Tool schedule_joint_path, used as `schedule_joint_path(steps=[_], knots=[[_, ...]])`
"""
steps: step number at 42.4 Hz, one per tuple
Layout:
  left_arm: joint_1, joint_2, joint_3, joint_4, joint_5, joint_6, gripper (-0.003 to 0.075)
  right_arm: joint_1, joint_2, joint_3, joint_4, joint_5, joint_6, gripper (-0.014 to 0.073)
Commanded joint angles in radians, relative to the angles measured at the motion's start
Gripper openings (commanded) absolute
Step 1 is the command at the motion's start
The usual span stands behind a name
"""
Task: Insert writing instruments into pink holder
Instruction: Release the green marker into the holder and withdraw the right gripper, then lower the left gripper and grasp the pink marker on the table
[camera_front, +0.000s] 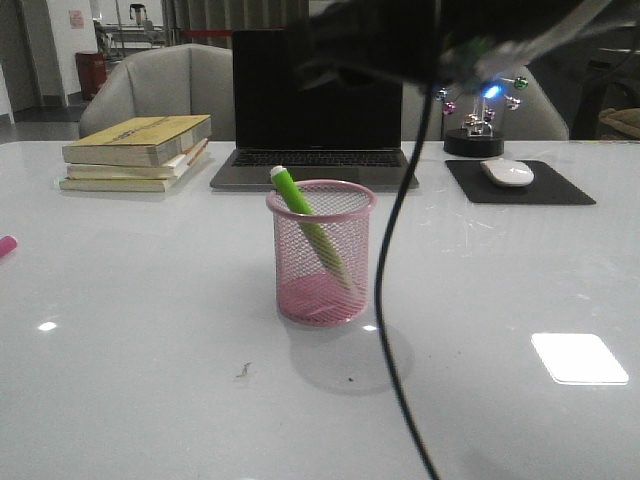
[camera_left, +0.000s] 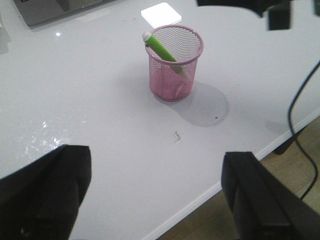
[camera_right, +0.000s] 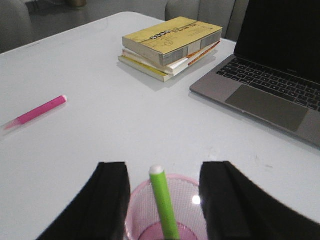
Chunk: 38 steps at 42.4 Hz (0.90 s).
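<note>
Markers first: the green marker (camera_front: 310, 228) is sitting inside the pink cup (camera_front: 321, 255), leaning so its white tip is poking up over the rim on the robot's left side. The pink marker (camera_right: 36, 112) is lying flat on the white table (camera_front: 150, 330), well apart from the cup and off toward the left edge. The cup is standing upright near the middle of the table, in front of the laptop (camera_front: 318, 110).

The right gripper (camera_right: 162, 200) is hanging right above the cup with its fingers spread wide and nothing between them, the green marker's tip showing in the gap. The left gripper (camera_left: 157, 195) is hovering over the near table edge, jaws also wide apart and gripping nothing.

A stack of books (camera_front: 138, 152) is sitting beside the laptop.
</note>
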Motion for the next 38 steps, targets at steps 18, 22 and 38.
schedule_joint_path(steps=[18,22,38], knots=[[0.019,0.008,-0.044,0.076,-0.002,-0.081,0.0579,-0.118,-0.594,0.009,-0.019,0.851,-0.016,0.0446],[0.070,0.047,-0.066,0.163,0.036,-0.151,0.0579,-0.118,-0.624,0.039,-0.019,0.857,-0.016,0.0446],[0.433,0.439,-0.235,0.178,0.113,-0.148,0.0579,-0.118,-0.631,0.044,-0.019,0.896,-0.016,0.0446]])
